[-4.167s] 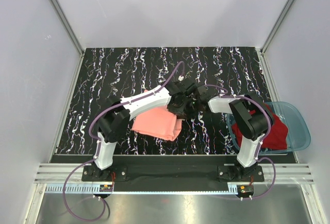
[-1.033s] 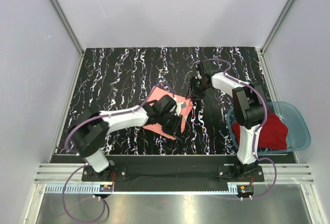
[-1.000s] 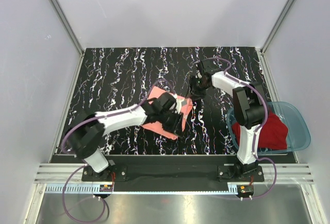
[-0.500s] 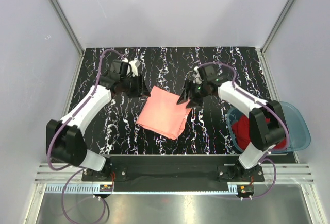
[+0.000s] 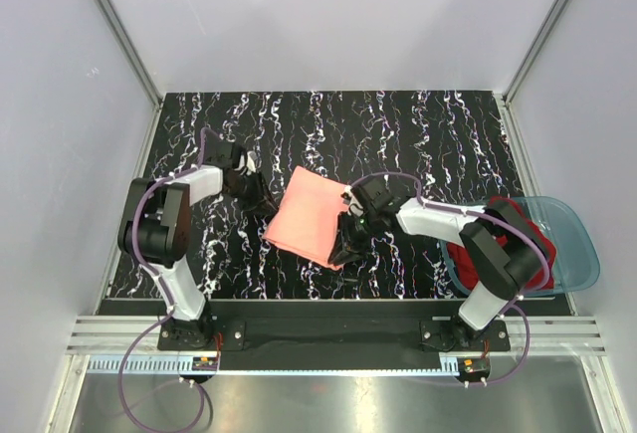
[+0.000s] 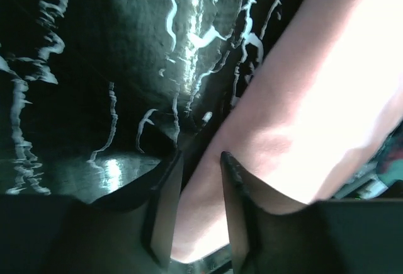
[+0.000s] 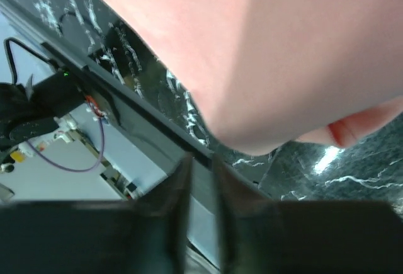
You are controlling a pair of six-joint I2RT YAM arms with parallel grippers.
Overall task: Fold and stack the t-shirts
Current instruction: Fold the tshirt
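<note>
— How far along is the job?

— Roughly halfway, I'd judge. The salmon-pink shirt [image 5: 311,216] lies folded into an oblong mid-bench [image 5: 418,134]. The dark red shirt [image 5: 528,254] sits bunched in the blue basin [image 5: 585,254] at the right, unfolded, and nothing is stacked.

— And the arms?

— Both reach low, flanking the pink shirt. The left claw [image 5: 261,199] is at its left edge, fingers narrowly apart with cloth showing in the gap; I cannot tell if it is pinching. The right claw [image 5: 348,234] is at the near-right corner, fingers almost together with nothing between them.
</note>
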